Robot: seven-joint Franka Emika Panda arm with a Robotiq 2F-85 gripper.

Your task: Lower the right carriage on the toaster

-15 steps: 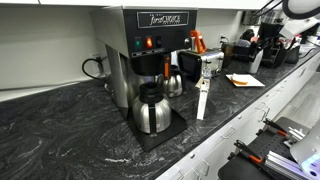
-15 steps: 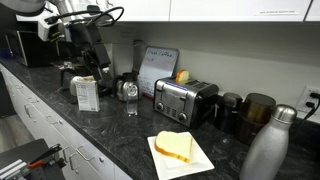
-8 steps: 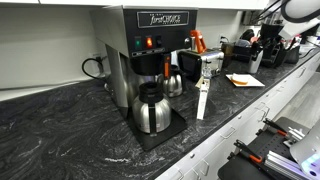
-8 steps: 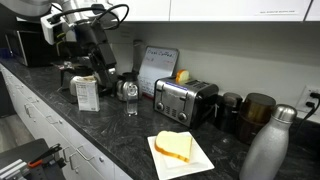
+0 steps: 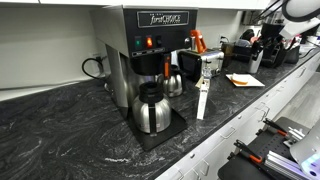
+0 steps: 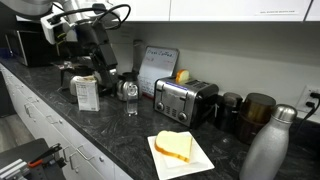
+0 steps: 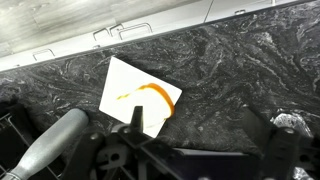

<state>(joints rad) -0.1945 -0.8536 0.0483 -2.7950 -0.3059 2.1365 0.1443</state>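
The toaster [image 6: 185,100] is a small low box with a shiny steel end, standing on the dark marble counter by the wall. It also shows in an exterior view [image 5: 200,65] behind a white box. Its levers are too small to read. My arm [image 6: 78,18] hangs high over the counter, well away from the toaster. In the wrist view my gripper [image 7: 205,140] is open and empty. It looks down on a white plate with toast [image 7: 140,95]. The toaster's edge shows at the bottom of the wrist view.
A tall black-and-steel coffee brewer [image 5: 145,45] with a round steel carafe [image 5: 151,110] stands on the counter. A white box [image 6: 87,93], a glass [image 6: 130,97], the plate with toast [image 6: 180,150], a steel bottle [image 6: 265,145] and dark canisters [image 6: 255,112] also stand there.
The arm shifted slightly between one second and half a second ago. Since then nothing has visibly moved.
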